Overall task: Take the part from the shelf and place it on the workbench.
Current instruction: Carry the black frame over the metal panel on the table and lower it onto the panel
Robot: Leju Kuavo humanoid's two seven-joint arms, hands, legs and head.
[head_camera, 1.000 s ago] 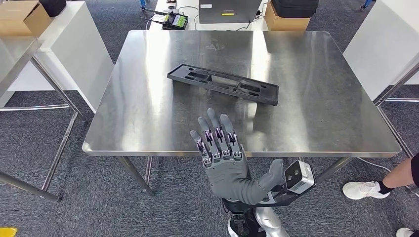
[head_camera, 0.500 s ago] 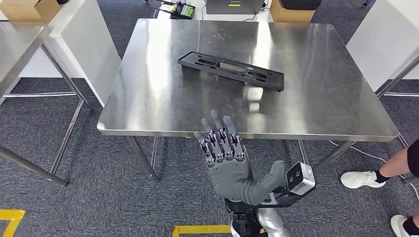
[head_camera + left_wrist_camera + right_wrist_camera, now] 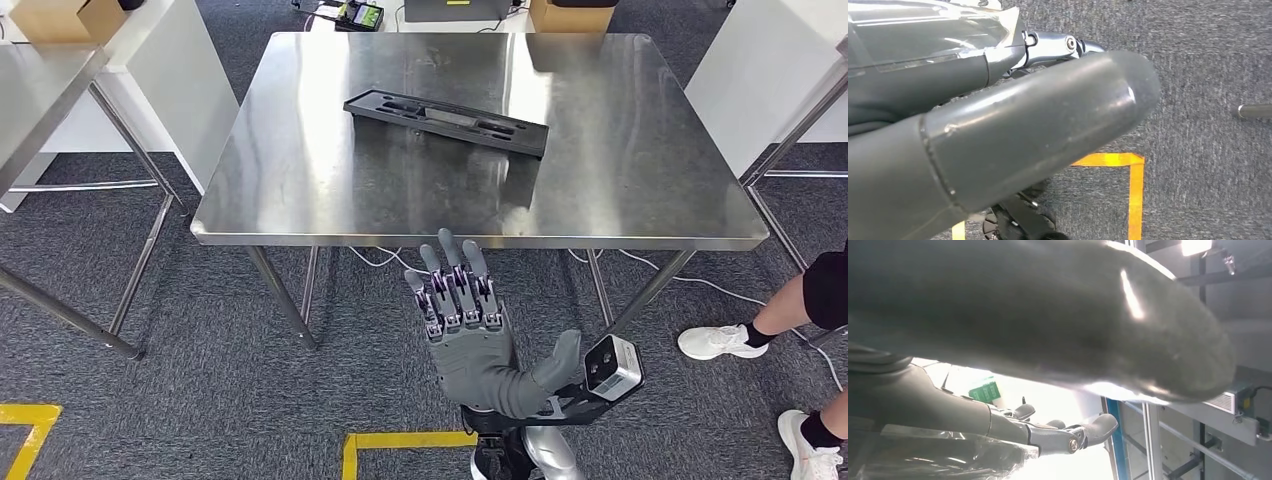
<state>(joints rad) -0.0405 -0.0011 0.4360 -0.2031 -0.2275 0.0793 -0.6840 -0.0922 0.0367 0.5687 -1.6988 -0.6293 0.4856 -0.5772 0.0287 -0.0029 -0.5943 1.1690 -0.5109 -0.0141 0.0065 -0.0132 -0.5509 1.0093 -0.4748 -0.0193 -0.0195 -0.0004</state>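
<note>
We can't see the left hand's (image 3: 998,145) fingers past its thumb. Person's leg (image 3: 800,300) cut off at frame edge. Boxes (image 3: 555,14) behind the tabletop (image 3: 300,200) cropped.

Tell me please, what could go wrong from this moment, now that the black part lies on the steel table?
1. A person's leg and shoes stand near the table's right corner; if the robot steps or turns, it might come close to them.
2. The right hand is raised, open, just before the workbench edge; a forward move could strike it.
3. The part lies flat, well inside the edges, so falling seems unlikely.
</note>
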